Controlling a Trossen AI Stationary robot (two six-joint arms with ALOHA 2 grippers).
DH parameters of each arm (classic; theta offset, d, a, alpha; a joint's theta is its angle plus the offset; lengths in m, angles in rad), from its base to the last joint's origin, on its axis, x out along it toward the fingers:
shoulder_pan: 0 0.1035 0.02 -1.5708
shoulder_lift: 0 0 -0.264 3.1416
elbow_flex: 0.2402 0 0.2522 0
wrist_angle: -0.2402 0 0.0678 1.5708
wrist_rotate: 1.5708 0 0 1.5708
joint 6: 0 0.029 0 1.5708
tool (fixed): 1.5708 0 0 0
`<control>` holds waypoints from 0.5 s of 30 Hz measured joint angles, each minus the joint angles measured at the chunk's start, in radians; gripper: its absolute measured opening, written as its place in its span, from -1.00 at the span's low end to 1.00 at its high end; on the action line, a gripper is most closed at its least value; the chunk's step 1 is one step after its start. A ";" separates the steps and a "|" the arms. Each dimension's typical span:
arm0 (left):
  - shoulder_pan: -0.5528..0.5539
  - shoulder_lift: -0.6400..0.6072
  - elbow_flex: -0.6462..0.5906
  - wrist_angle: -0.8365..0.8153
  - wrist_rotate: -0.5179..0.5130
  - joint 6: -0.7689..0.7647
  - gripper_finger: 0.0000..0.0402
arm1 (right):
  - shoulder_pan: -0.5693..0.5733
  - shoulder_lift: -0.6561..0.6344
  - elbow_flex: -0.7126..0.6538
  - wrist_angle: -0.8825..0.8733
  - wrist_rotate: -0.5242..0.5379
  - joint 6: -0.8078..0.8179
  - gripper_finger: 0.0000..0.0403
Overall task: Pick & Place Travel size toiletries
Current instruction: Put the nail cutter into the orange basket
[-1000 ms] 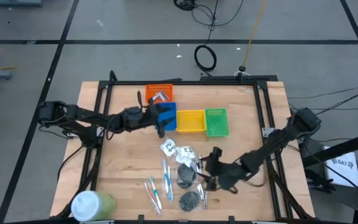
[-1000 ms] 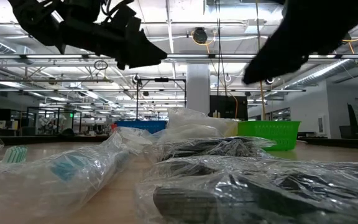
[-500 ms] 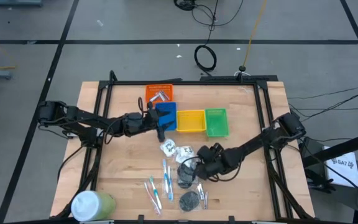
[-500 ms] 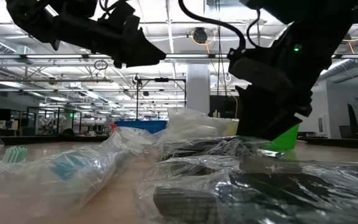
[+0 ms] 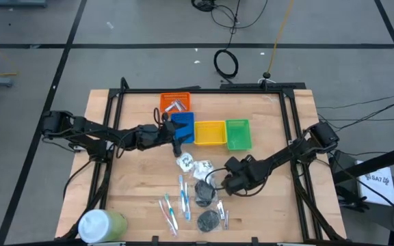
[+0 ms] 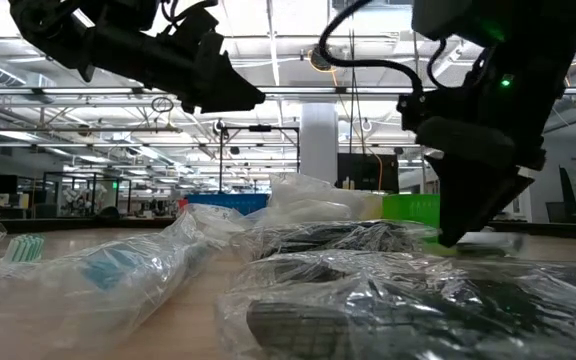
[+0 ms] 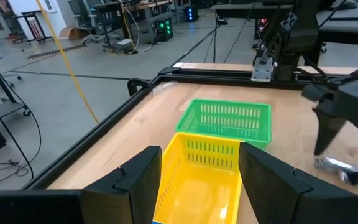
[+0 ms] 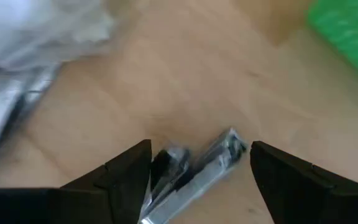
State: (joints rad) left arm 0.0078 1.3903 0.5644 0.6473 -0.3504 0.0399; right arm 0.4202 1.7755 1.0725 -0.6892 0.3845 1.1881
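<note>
Step in hand looks like the reach down to grasp one silvery stick.

Right gripper (image 5: 223, 182) sits centre-right of the high view, just right of the loose pile. In the right wrist view its fingers (image 8: 126, 171) stand fairly wide apart, with a wrapped silvery stick (image 8: 194, 168) lying between them at the bottom centre. The stick is not held yet; it lies on the table between the open fingers. The low view shows a pale wrapped piece at the gripper tip, right of centre, seemingly lying on the table.

Left gripper (image 5: 176, 139) hovers at the blue tray (image 5: 183, 123), upper centre of the high view. The left wrist view shows its fingers (image 7: 143, 177) spread with nothing between them, looking over the yellow tray (image 7: 201, 180) and green tray (image 7: 232, 121).

Orange tray (image 5: 176, 104), upper centre, already holds silvery sticks.

Remaining toiletries lie lower centre of the high view: white packets (image 5: 195, 166), grey discs (image 5: 207, 219), toothbrushes (image 5: 173, 205). Green cylinder (image 5: 102, 224) stands at the lower left.

Next move, as a judgement: close on the stick, lift clear of the pile, travel up-frame to a tray, likely the orange one, without snagging neighbouring wrappers, and release low over it. The left arm near the blue tray is a clearance concern.
</note>
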 joint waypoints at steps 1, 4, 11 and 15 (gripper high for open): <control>0.000 0.000 0.000 -0.002 0.000 0.001 0.05 | 0.000 0.000 0.000 -0.020 0.000 0.008 0.26; 0.000 0.000 0.000 -0.003 0.000 0.000 0.05 | 0.000 0.000 0.000 -0.072 -0.001 0.035 0.22; 0.000 0.000 0.000 -0.010 0.000 -0.001 0.05 | 0.000 -0.020 0.000 -0.072 -0.041 0.034 0.17; 0.000 0.000 0.000 -0.025 0.000 -0.004 0.05 | 0.010 -0.067 0.000 -0.071 -0.050 0.056 0.15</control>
State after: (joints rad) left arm 0.0078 1.3903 0.5644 0.6220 -0.3504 0.0360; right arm 0.4301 1.7088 1.0725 -0.7601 0.3349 1.2439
